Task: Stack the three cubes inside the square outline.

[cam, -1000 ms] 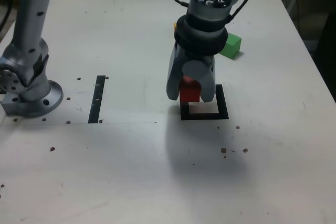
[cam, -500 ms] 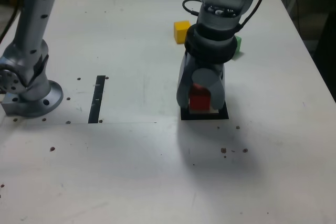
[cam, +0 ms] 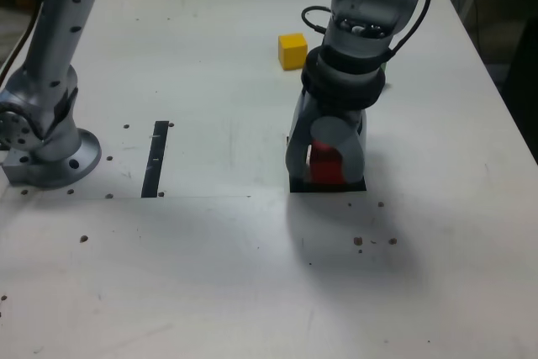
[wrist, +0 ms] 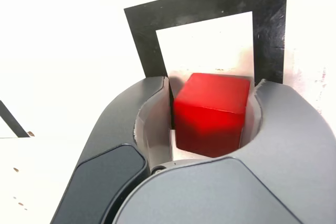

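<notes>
Your end effector (cam: 326, 163) has its jaws parted around the red cube (wrist: 211, 114), a gap showing on one side; cube sits inside the square outline (wrist: 140, 32); yellow cube (cam: 292, 50) waits on the desk (cam: 210, 275); green one I can't see.

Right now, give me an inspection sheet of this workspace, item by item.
Surface: pale table, dark specks scattered.
Job's things: red cube over the pale centre of the square outline; yellow cube apart, farther back; green cube hidden.
Clutter: thin black strip.
Grippers: pincer around the red cube, a gap showing on one side.
Cables: black cable looped at the wrist.
Surroundings: arm base at the exterior view's left.
</notes>
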